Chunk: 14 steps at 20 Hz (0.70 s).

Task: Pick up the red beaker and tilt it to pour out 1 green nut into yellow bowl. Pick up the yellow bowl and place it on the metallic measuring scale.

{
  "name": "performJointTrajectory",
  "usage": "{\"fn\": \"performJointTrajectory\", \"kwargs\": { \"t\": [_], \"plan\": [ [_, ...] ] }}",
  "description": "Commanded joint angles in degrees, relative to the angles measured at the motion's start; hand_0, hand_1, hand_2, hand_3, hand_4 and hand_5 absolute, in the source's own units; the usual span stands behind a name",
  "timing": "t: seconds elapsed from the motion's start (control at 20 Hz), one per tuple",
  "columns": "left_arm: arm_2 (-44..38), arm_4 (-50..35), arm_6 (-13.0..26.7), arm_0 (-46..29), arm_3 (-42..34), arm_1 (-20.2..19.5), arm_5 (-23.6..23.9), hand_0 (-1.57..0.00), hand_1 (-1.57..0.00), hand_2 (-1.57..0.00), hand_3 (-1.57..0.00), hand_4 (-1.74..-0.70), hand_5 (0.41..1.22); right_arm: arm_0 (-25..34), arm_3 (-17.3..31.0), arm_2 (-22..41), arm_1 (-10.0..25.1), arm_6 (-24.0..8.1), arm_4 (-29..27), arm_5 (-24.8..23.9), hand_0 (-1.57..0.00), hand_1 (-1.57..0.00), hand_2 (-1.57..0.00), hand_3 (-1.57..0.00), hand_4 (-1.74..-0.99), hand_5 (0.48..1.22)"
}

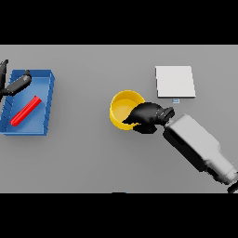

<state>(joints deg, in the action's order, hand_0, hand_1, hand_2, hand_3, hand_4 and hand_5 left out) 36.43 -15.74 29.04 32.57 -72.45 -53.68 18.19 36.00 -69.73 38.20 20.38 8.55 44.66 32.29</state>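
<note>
The yellow bowl (123, 108) stands on the grey table near the middle. My right hand (148, 116) is at its right rim, fingers curled over the edge and covering part of it. The red beaker (26, 110) lies on its side inside a blue tray (50, 95) at the far left. My left hand (15, 84) hovers over the tray's upper left corner with its fingers straight, apart from the beaker. The metallic scale (175, 81) is a pale square plate up and to the right of the bowl. No green nut shows.
The blue tray's walls ring the beaker at the left edge of the table. My right forearm (197, 145) stretches from the lower right toward the bowl. Grey table (88, 153) lies between tray and bowl.
</note>
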Motion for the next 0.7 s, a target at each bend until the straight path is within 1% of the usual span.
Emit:
{"fn": "performJointTrajectory", "kwargs": {
  "t": [0.0,0.1,0.15,0.2,0.3,0.35,0.4,0.45,0.5,0.55,0.6,0.65],
  "plan": [
    [0.04,-0.09,0.15,0.04,0.01,0.11,-0.07,0.0,0.0,0.0,0.0,-0.8,0.726,-0.1,-0.14,-0.04,0.1,-0.36,-0.19,0.1,-1.43,-1.42,-1.35,-1.16,-1.694,1.187],
    [0.13,-0.05,0.07,-0.28,-0.58,-0.07,0.12,0.0,0.0,0.0,0.0,-0.81,0.724,-0.58,-1.46,-0.08,0.51,-1.31,-0.56,0.32,-1.48,-1.47,-1.42,-1.18,-1.711,1.199],
    [0.03,-0.04,0.15,0.25,-0.3,-0.1,-0.21,0.0,0.0,0.0,0.0,-0.81,0.725,-0.33,-1.31,-0.12,1.19,-0.31,-0.53,0.21,-1.5,-1.49,-1.45,-1.18,-1.717,1.203],
    [0.19,0.28,0.29,0.44,-0.35,-0.04,0.01,0.0,0.0,0.0,0.0,-0.8,0.725,0.46,-1.56,-0.53,1.25,-1.37,-0.82,0.6,-1.51,-1.51,-1.45,-1.19,-1.722,1.207],
    [0.02,0.2,0.53,0.19,-0.8,-0.73,-0.01,0.0,0.0,0.0,0.0,-0.8,0.724,-0.42,-4.93,-1.52,2.52,-1.92,-2.31,1.89,-1.53,-1.53,-1.49,-1.19,-1.729,1.212],
    [-0.09,-0.14,0.04,-0.43,-1.15,-0.84,0.05,0.0,0.0,0.0,0.0,-0.8,0.723,0.5,-5.41,-2.24,3.11,-1.84,-2.92,2.62,-1.54,-1.54,-1.47,-1.27,-1.731,1.214],
    [0.15,0.0,0.36,-0.43,-1.33,-0.87,-0.04,0.0,0.0,0.0,0.0,-0.8,0.723,1.2,-6.63,-2.73,3.41,-3.15,-3.67,3.43,-1.55,-1.55,-1.49,-1.33,-1.732,1.215],
    [0.59,0.38,0.66,-0.36,-0.75,-0.34,0.0,0.0,0.0,0.0,0.0,-0.8,0.721,1.74,-8.22,-3.35,4.34,-3.42,-4.58,4.68,-1.55,-1.55,-1.51,-1.38,-1.731,1.216],
    [0.42,0.22,1.24,0.24,-1.09,-0.44,-0.2,0.0,0.0,0.0,0.0,-0.8,0.719,1.87,-10.28,-3.78,5.36,-4.42,-5.03,5.61,-1.56,-1.55,-1.52,-1.36,-1.73,1.217],
    [0.45,0.11,1.28,0.16,-1.48,-0.45,-0.1,0.0,0.0,0.0,0.0,-0.8,0.719,2.59,-11.1,-4.57,5.56,-6.11,-5.72,6.66,-1.56,-1.56,-1.53,-1.35,-1.728,1.218],
    [0.36,0.29,0.8,-0.35,-1.85,-1.04,0.17,0.0,0.0,0.0,0.0,-0.8,0.72,2.6,-12.05,-5.03,6.58,-6.82,-6.08,7.16,-1.56,-1.56,-1.54,-1.34,-1.726,1.219],
    [0.35,0.22,0.26,-0.15,-1.58,-0.73,-0.11,0.0,0.0,0.0,0.0,-0.8,0.722,2.76,-12.93,-5.37,7.11,-7.75,-6.3,7.28,-1.56,-1.56,-1.54,-1.31,-1.724,1.219]
  ]
}}
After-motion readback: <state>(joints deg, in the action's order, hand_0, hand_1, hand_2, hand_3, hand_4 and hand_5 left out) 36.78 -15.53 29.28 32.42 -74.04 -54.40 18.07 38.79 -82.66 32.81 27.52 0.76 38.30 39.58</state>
